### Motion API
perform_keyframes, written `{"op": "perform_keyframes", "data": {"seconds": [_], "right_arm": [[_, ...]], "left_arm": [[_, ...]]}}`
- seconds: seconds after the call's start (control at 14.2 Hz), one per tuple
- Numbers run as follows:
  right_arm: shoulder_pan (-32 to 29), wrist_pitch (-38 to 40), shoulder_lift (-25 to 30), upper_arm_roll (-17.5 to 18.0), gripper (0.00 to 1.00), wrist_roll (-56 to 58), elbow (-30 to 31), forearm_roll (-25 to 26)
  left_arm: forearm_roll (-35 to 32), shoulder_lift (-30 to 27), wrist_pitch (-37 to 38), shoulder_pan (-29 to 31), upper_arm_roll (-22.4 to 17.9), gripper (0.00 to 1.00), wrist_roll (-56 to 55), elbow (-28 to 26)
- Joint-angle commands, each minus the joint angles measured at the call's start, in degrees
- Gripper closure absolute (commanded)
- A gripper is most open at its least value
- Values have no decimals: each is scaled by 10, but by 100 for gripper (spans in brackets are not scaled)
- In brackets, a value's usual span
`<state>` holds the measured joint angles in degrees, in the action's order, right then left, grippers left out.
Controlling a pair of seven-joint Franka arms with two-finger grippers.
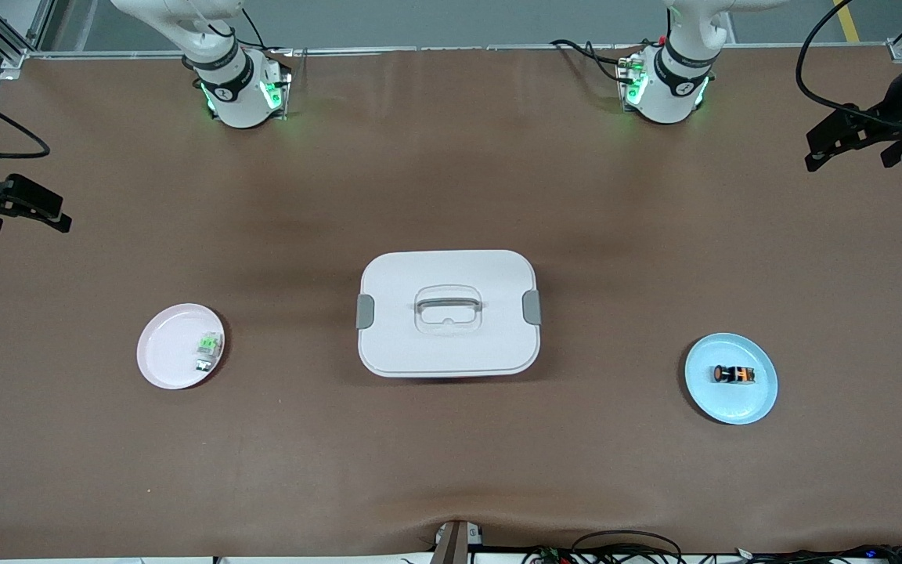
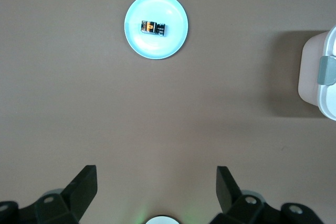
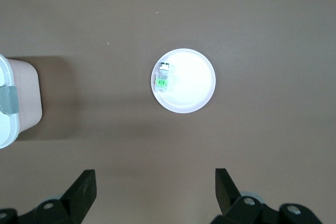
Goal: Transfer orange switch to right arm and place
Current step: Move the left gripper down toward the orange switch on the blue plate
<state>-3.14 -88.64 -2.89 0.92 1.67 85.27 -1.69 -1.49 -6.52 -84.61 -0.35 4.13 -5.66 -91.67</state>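
The orange switch lies on its side on a light blue plate toward the left arm's end of the table. It also shows in the left wrist view on the blue plate. My left gripper hangs open and empty high over the table's edge at that end, well apart from the plate; in its wrist view the jaws stand wide. My right gripper is open and empty over the table's edge at the right arm's end, its jaws also wide in its wrist view.
A white lidded box with a handle and grey clips stands mid-table. A pink plate toward the right arm's end holds a pale green and clear part, also in the right wrist view. Brown mat lies bare between them.
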Motion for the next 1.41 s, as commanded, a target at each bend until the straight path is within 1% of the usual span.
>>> {"op": "perform_keyframes", "data": {"seconds": [0.0,0.21,0.35,0.49,0.77,0.98,1.05,1.2,1.34], "right_arm": [[-3,-11,18,0,0,-4,13,0],[-3,-16,19,-1,0,-4,13,0],[-3,-15,20,-1,0,-4,14,0],[-3,-15,20,-1,0,-4,14,0],[-3,-15,20,-1,0,-4,14,0],[-5,-11,19,-2,0,-5,14,0],[-6,-7,18,-3,0,-5,13,0],[-15,5,16,-3,0,-4,10,1],[-19,6,14,-3,0,-1,-2,1]], "left_arm": [[-12,5,12,-1,-1,0,2,13],[-12,14,12,0,-2,0,6,16],[-13,40,12,2,-3,0,7,38],[-17,66,-1,1,-4,0,8,39],[-24,120,-77,16,-4,0,8,27],[-24,135,-158,19,-4,0,3,-13],[-24,146,-178,26,-4,0,9,-17],[-24,177,-201,30,-3,0,10,-17],[-24,201,-239,31,-4,0,12,-29]]}}
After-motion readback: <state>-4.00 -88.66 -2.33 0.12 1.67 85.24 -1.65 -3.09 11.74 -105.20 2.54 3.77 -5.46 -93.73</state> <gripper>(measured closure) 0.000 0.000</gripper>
